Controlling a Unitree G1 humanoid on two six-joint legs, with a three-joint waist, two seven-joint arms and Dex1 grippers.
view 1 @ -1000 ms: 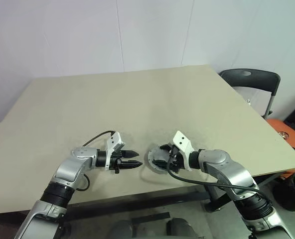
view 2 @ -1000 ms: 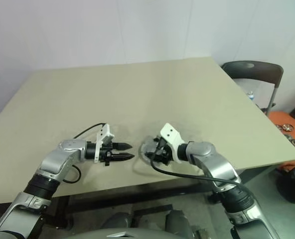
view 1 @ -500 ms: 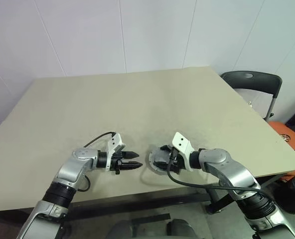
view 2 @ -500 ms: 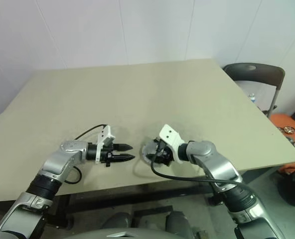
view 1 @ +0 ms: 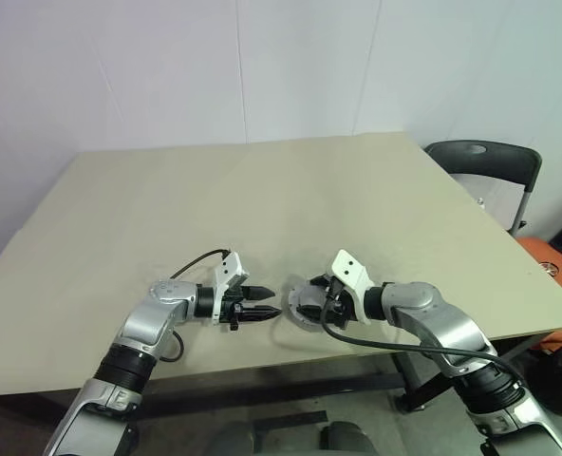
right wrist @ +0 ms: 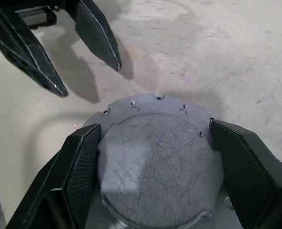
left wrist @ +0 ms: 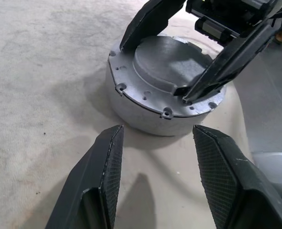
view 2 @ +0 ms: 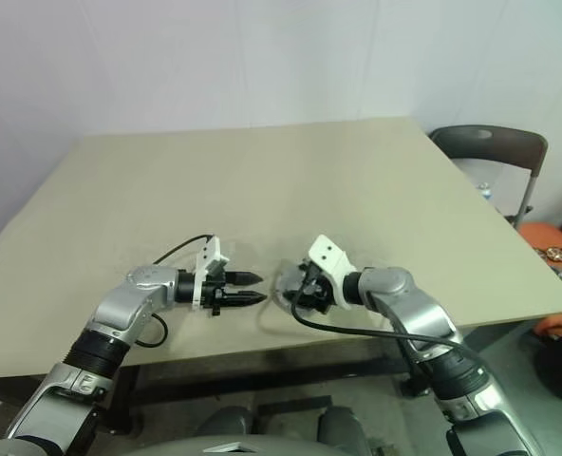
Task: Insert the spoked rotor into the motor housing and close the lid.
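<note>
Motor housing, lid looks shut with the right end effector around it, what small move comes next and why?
Probably open the right end effector and back it away: the lid already lies flat on the motor housing, and the open left end effector waits just short of it.

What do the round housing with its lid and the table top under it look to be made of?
The round silver-grey motor housing and its flat lid look like machined metal: matte grey, fine scratches, small screw holes around the rim. The beige table top looks like a matte laminate or painted board, though that is uncertain.
</note>
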